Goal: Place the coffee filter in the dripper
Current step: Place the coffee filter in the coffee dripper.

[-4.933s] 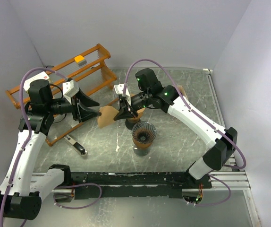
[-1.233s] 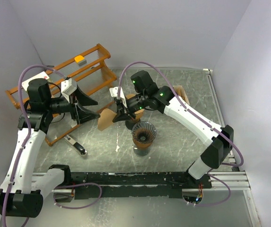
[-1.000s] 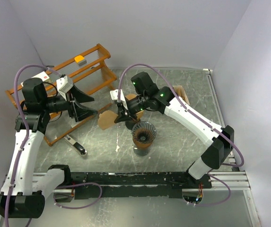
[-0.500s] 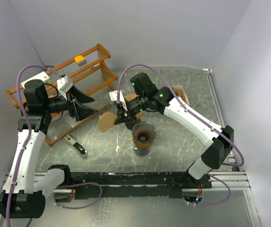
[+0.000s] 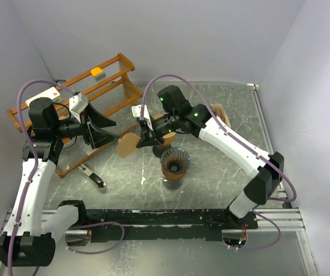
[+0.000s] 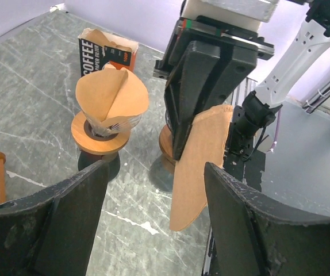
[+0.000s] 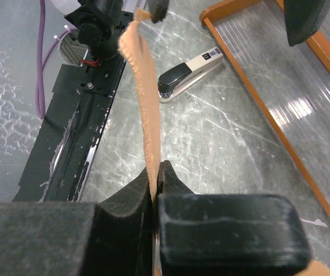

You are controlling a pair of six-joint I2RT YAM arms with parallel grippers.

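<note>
**Op:** R claw status?
**Arm:** My R claw (image 5: 145, 137) is pressed together, pinching the filter (image 6: 199, 167) by one edge; the paper hangs below my fingers.
**Op:** L claw?
**Arm:** My L claw (image 5: 112, 131) is spread wide, facing the filter, near it, gripping nothing.
**Op:** Dripper pos.?
**Arm:** The dripper (image 5: 175, 160) stands on the table (image 5: 222, 172), near my R claw, apart from the filter.

I see the right arm (image 5: 234, 144) stretched toward the middle of the frame. The right jaws are pinched on the brown coffee filter (image 5: 127, 145), which sits just up and left of the dripper (image 5: 175, 162) on the grey surface (image 5: 211, 184). From the left, the left jaws stand spread, tips just beside the filter's left edge.
</note>
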